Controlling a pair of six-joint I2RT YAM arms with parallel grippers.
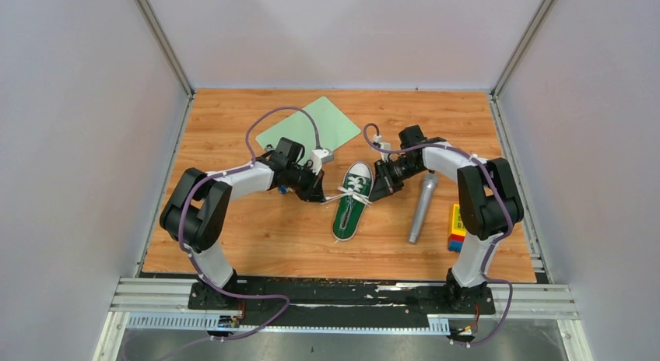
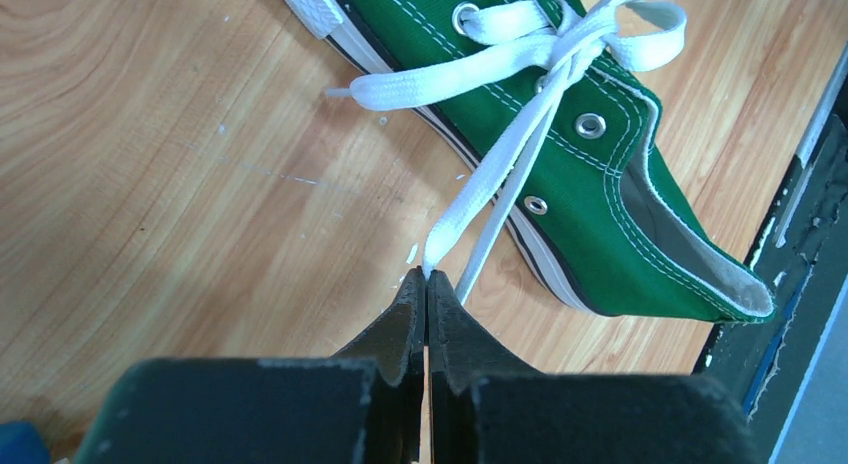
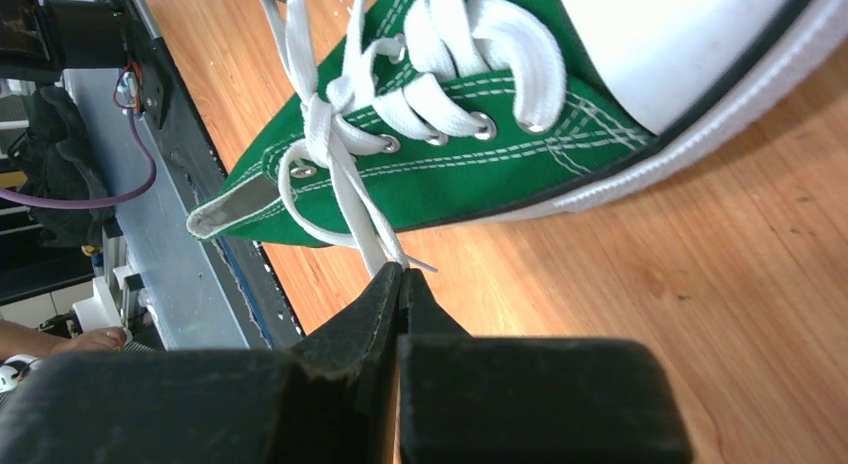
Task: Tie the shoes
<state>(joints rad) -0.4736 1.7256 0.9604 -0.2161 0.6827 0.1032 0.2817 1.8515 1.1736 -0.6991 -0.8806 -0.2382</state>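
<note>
Small green canvas sneaker (image 1: 352,204) with white rubber sole, on wooden counter (image 1: 265,236), toe away from arm bases, midway between left gripper (image 2: 427,280) and right gripper (image 3: 400,276), each pinched tight on its white laces (image 2: 497,179), drawn sideways.

Left arm (image 1: 233,180): elbow folded out left, forearm angled in toward centre, wrist pitched down. Right arm (image 1: 455,160) mirrors it, elbow out right, forearm reaching in and down. Left gripper (image 2: 427,274): jaws fully closed, tips pinching two strands of the flat white shoelace (image 2: 488,179). Right gripper (image 3: 400,268): jaws closed too, tips pinching strands of the same lace from the opposite side. The grippers face each other, apart, both low.
</note>
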